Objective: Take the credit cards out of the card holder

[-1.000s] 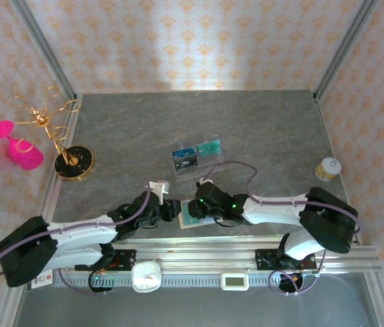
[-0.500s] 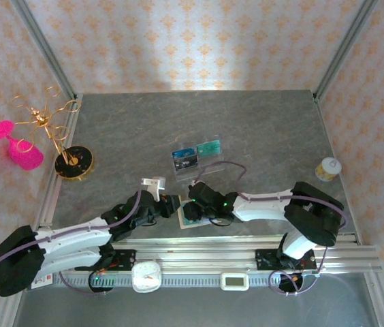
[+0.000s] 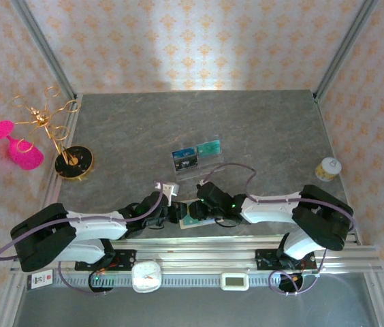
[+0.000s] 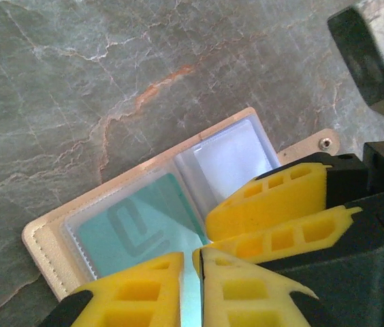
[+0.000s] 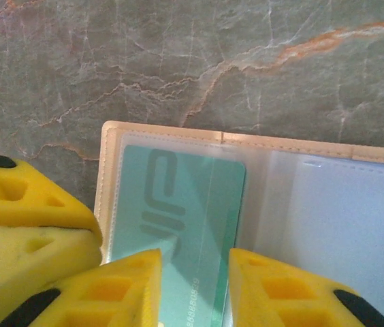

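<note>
We saw card holder open flat at 6 o'clock of bench. Teal card sat in clear sleeve. We judged it light, stiff, slick: pinch short edge, slide flat. Left end effector was nearly closed at card edge, grip unconfirmed. Right end effector was part-open, straddling card.

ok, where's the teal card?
Top view, lower centre: the teal card sits in a clear slot of the open card holder, with the left gripper and right gripper over it.
</note>
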Robot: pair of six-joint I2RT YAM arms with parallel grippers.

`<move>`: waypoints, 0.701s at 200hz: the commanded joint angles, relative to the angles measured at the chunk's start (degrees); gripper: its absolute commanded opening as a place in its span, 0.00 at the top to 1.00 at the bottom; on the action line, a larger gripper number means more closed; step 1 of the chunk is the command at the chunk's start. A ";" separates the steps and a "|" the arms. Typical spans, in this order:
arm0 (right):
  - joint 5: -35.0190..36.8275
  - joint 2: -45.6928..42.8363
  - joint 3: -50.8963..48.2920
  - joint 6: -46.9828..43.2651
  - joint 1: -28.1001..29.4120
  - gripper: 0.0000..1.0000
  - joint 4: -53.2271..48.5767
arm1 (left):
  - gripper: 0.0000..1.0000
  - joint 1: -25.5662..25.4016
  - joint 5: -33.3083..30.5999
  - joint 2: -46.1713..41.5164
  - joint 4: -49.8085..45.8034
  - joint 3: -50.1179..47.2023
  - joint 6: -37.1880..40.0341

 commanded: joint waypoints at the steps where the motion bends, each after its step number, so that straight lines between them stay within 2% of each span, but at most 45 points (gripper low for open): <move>1: -1.23 0.50 -1.17 0.99 -0.01 0.69 3.41 | 0.86 -0.33 -1.50 2.03 0.50 1.13 0.97; 32: 0.56 0.69 -1.82 2.28 0.00 0.70 1.04 | 0.93 -0.22 -3.71 5.44 -3.83 1.32 1.66; 57: 4.18 -1.20 -2.36 2.89 -0.01 0.70 -2.87 | 0.98 0.15 -1.65 7.82 -4.36 -0.26 1.16; 89: 7.84 -2.98 -3.52 3.46 -0.06 0.70 -5.89 | 0.99 0.19 -1.75 5.98 -6.77 -1.41 1.36; 105: 7.24 -3.90 -3.89 3.05 -0.01 0.71 -5.16 | 0.99 0.14 -2.02 4.73 -7.45 -1.43 1.91; 140: 0.56 -4.98 -3.58 2.34 -0.42 0.79 -0.41 | 1.00 0.10 -1.34 5.51 -6.76 -0.90 2.29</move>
